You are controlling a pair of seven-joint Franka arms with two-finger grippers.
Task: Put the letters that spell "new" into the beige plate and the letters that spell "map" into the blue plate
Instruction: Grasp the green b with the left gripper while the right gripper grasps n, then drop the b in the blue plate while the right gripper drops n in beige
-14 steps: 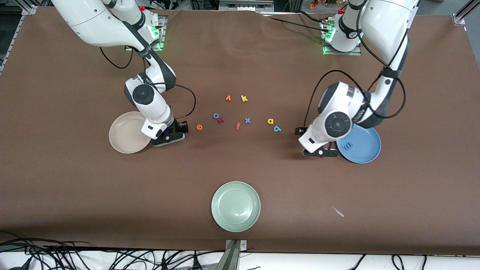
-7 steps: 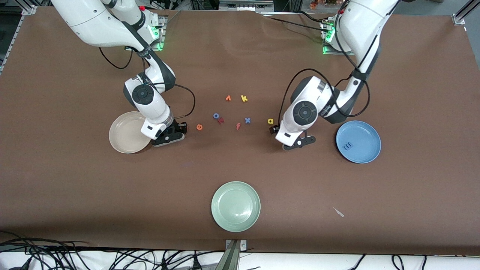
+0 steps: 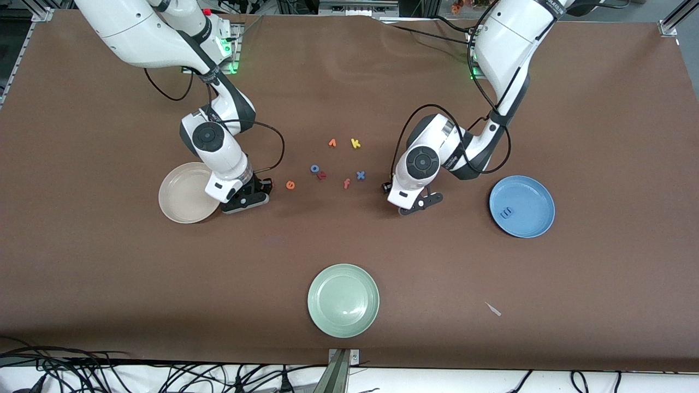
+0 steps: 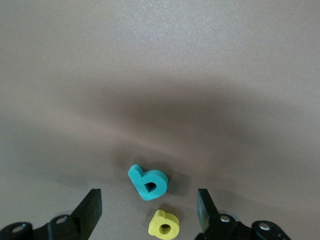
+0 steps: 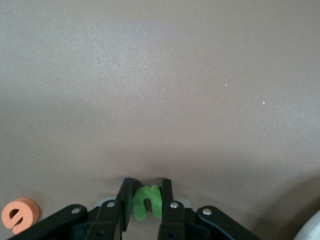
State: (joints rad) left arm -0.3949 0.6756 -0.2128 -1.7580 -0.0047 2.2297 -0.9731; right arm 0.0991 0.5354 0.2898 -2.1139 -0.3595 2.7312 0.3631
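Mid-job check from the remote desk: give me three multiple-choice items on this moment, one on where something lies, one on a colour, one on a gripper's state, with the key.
1. Where does the blue m lie?
A. in the blue plate
B. in the beige plate
C. on the bare table

2. What colour is the letter between the right gripper fingers?
A. orange
B. green
C. yellow

3. How does the left gripper stand over the teal p and the yellow a?
A. shut on the p
B. shut on the a
C. open, fingers apart on either side of both letters

Key: 1 A, the front view shows the m inside the blue plate's rim. 2 B, the right wrist view shows the green n pinched between the fingers. 3 C, the left wrist view shows both fingers clear of the letters.
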